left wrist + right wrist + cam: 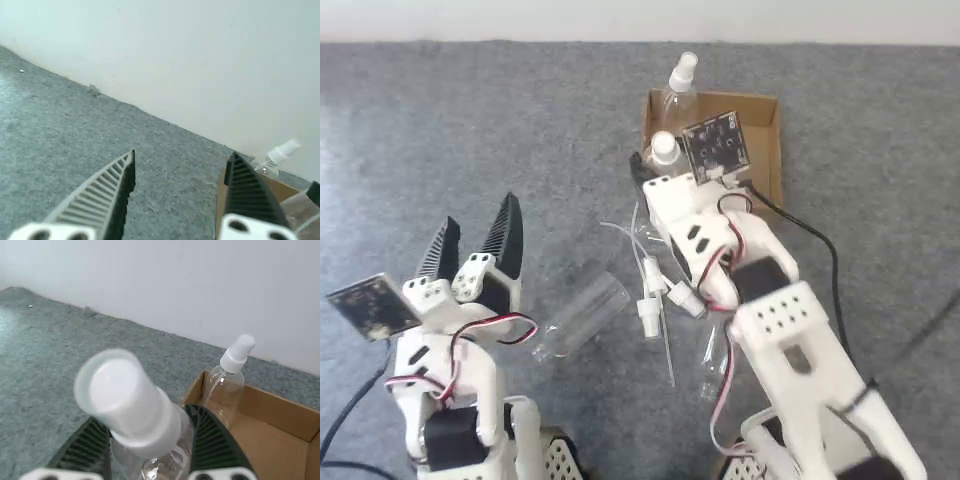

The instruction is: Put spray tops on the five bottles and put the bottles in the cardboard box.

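High view: two capped bottles (678,100) (664,149)

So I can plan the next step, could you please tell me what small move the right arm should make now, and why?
Probably shift the held bottle further over the box and lower it beside the standing bottle. The right gripper is shut on it, its spray top is on, and it seems to hang at the box's edge, not inside.

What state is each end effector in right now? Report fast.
Left end effector: open, holding nothing.
Right end effector: closed on a bottle with its spray top on.
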